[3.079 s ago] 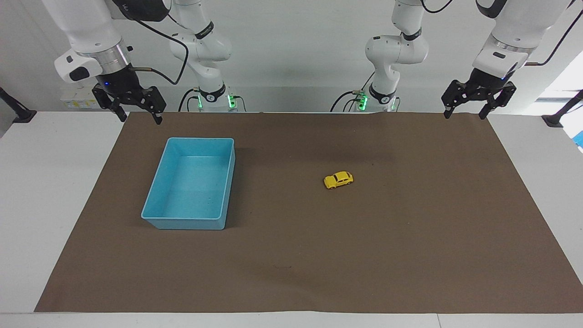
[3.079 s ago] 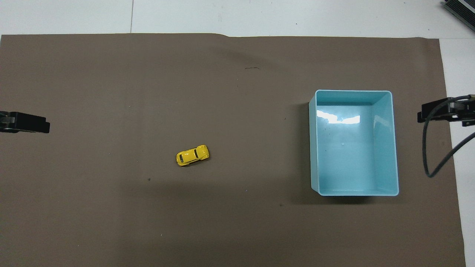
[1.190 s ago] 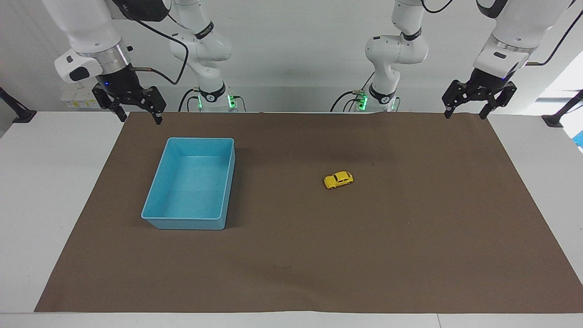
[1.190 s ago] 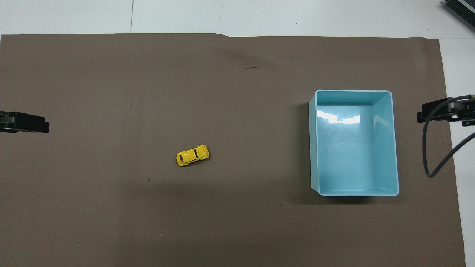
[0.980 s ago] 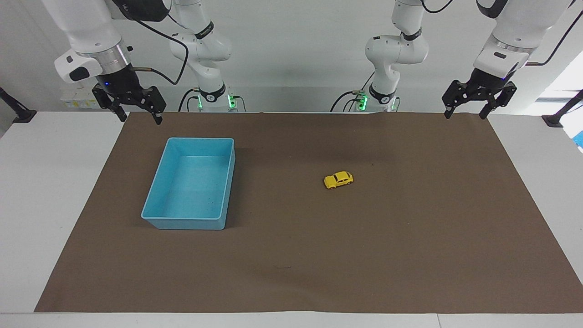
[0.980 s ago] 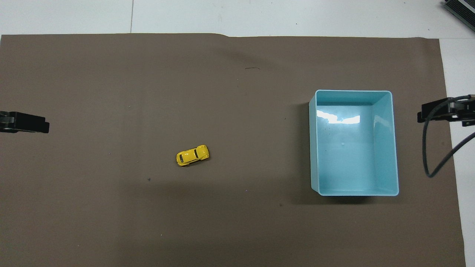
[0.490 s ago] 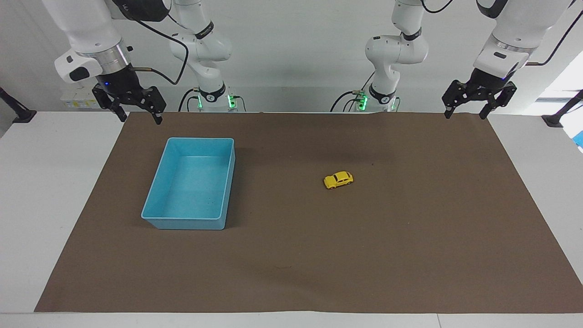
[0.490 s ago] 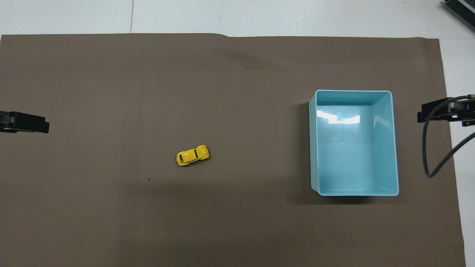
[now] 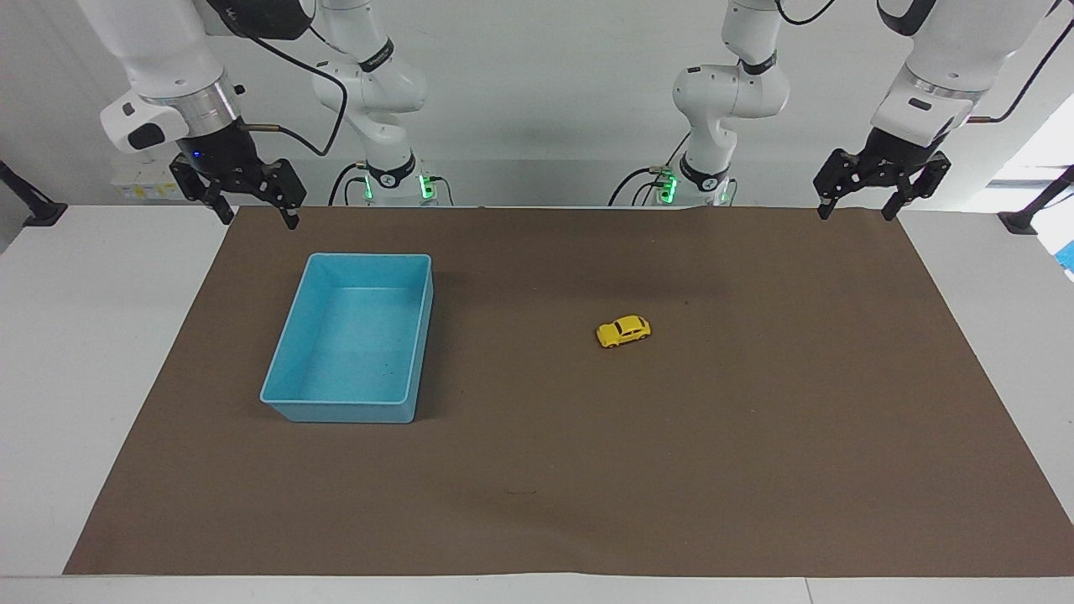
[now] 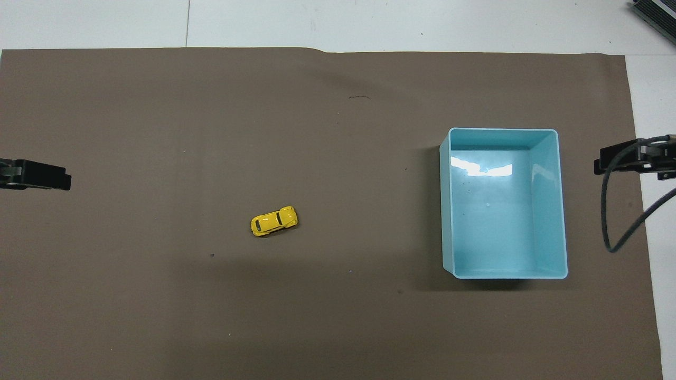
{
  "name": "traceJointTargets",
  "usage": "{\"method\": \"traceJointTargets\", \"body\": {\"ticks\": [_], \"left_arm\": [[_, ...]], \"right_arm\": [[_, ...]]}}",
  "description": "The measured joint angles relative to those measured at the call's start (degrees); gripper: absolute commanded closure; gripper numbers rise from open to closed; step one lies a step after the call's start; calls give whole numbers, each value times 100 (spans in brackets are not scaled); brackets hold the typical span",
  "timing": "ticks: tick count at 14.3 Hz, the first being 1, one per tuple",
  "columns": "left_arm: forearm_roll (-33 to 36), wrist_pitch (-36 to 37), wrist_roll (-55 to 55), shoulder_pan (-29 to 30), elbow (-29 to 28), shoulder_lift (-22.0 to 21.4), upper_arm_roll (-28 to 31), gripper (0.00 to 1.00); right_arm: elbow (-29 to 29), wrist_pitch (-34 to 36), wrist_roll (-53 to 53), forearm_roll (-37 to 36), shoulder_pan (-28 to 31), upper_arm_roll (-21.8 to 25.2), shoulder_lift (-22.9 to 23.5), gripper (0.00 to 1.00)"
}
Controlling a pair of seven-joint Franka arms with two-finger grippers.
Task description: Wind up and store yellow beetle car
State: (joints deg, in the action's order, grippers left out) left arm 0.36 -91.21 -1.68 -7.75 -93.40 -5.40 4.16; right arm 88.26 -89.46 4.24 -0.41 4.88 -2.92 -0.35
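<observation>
The yellow beetle car (image 9: 623, 330) (image 10: 274, 220) stands on its wheels on the brown mat, alone, toward the left arm's end of the middle. An empty light blue bin (image 9: 349, 338) (image 10: 504, 203) sits toward the right arm's end. My left gripper (image 9: 856, 210) hangs open in the air over the middle of the mat's left end, well away from the car. My right gripper (image 9: 258, 216) hangs open over the middle of the mat's right end, above and apart from the bin. In the overhead view only a fingertip of each gripper shows at the frame's edges.
The brown mat (image 9: 587, 470) covers most of the white table (image 9: 75, 335). A black cable (image 10: 612, 211) hangs from the right arm beside the bin. A dark device (image 10: 655, 13) lies at the table's corner farthest from the robots.
</observation>
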Motion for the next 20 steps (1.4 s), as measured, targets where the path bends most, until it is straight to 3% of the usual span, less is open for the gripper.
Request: {"method": "traceJointTargets", "body": {"ticks": [3, 8, 20], "left_arm": [[0, 0, 316, 0, -44, 16, 9, 0], [0, -113, 1777, 1, -248, 78, 27, 0], [-197, -1100, 7313, 158, -942, 202, 53, 0]], "right_arm": [[0, 0, 0, 0, 0, 0, 0, 0], [0, 0, 0, 0, 0, 0, 0, 0], [0, 0, 0, 0, 3, 11, 0, 0]]}}
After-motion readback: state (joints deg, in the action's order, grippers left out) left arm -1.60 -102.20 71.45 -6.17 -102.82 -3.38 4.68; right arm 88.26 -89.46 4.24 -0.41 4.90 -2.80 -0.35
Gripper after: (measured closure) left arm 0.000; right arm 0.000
